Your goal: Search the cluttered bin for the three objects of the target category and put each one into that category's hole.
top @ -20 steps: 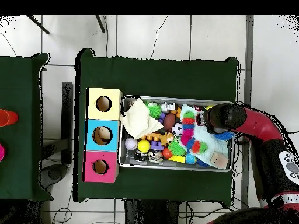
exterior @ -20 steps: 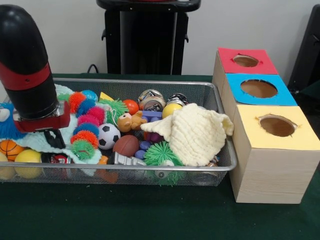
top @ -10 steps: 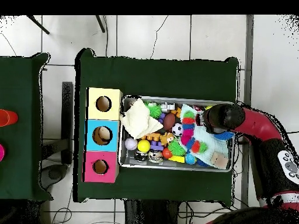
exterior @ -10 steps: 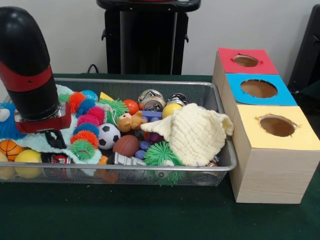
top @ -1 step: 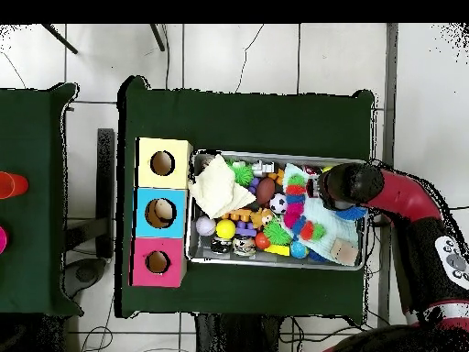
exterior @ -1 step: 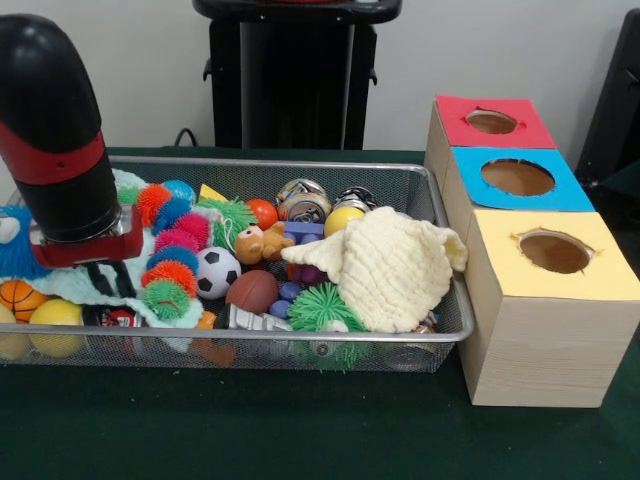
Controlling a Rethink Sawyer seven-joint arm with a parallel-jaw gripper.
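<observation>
My gripper (exterior @ -1 step: 108, 282) hangs at the left end of the wire bin (exterior @ -1 step: 300, 165), just above a pale teal cloth (exterior @ -1 step: 62, 284). Its two black fingers stand apart, open, with nothing between them. Close by lie a basketball (exterior @ -1 step: 18, 296), a yellow ball (exterior @ -1 step: 56, 318), a soccer ball (exterior @ -1 step: 216, 270) and a brown football (exterior @ -1 step: 252, 291). In the overhead view the arm's head (top @ -1 step: 348, 183) covers the gripper at the bin's right end. The box (exterior @ -1 step: 600, 280) beside the bin has a yellow, a blue (exterior @ -1 step: 468, 180) and a red top (exterior @ -1 step: 450, 112), each with a round hole.
A cream cloth (exterior @ -1 step: 390, 265) covers the bin's right part. A fuzzy multicoloured caterpillar (exterior @ -1 step: 172, 245), a small teddy bear (exterior @ -1 step: 258, 243), green spiky balls (exterior @ -1 step: 318, 305) and shiny spheres (exterior @ -1 step: 302, 198) crowd the middle. A black stand (exterior @ -1 step: 290, 80) rises behind the bin.
The arm has stayed still over the teal cloth. The fingers, bunched together before, now stand apart.
</observation>
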